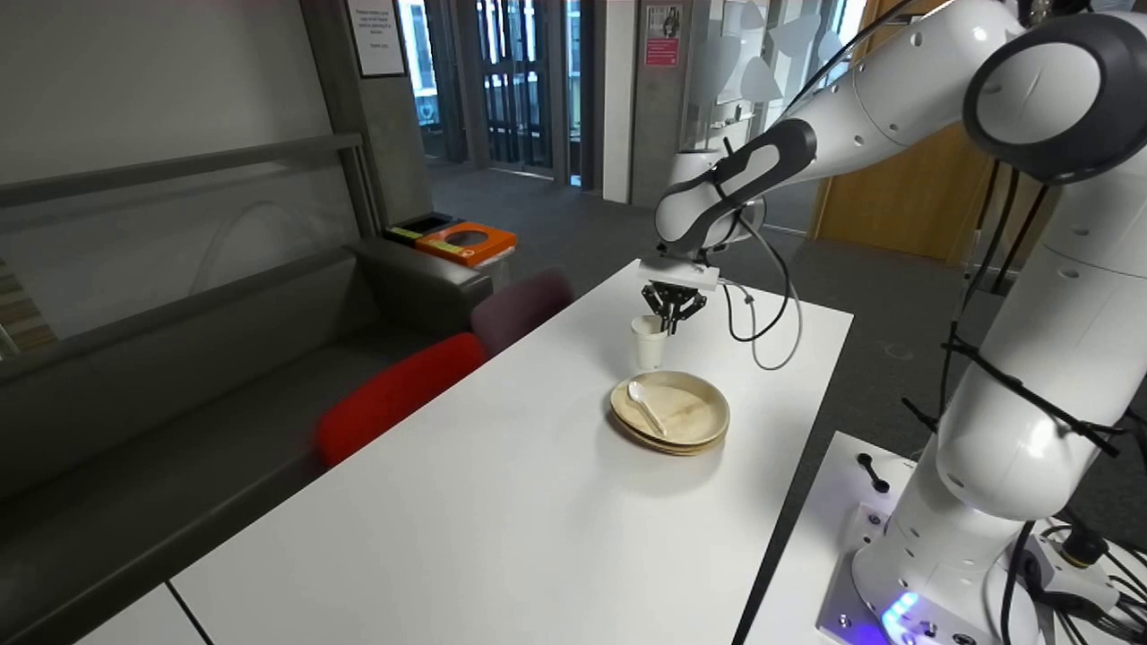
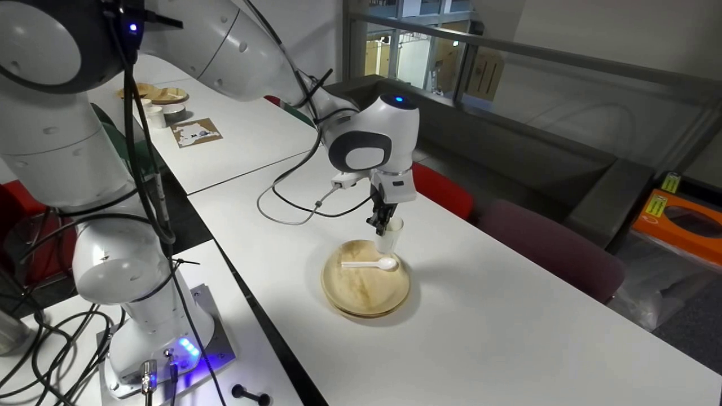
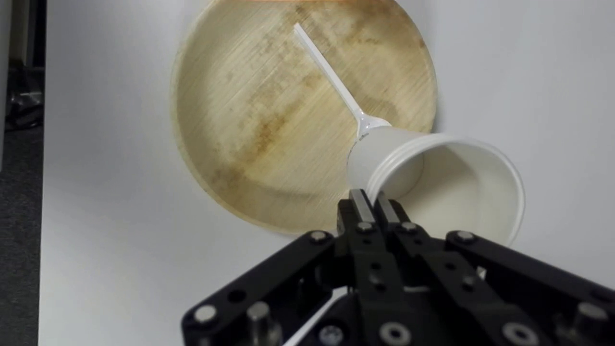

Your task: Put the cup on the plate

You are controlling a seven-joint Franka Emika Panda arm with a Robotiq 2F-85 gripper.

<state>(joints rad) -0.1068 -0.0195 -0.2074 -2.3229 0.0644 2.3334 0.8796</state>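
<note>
As I watch remotely: tool [image 3: 372,196], clamped on rim of one white cup [image 3: 447,185]; cup, raised, at the side of the plate [image 3: 259,120] facing the desk [image 1: 502,537] edge by the red chair [image 1: 401,394]; whether over plate, I cannot tell.

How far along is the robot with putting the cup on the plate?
Done: the gripper pinches the cup by its rim. In hand: the cup seems raised, overlapping the plate and spoon in the wrist view. Remaining: lowering it onto the plate and releasing; the jaws are closed.
</note>
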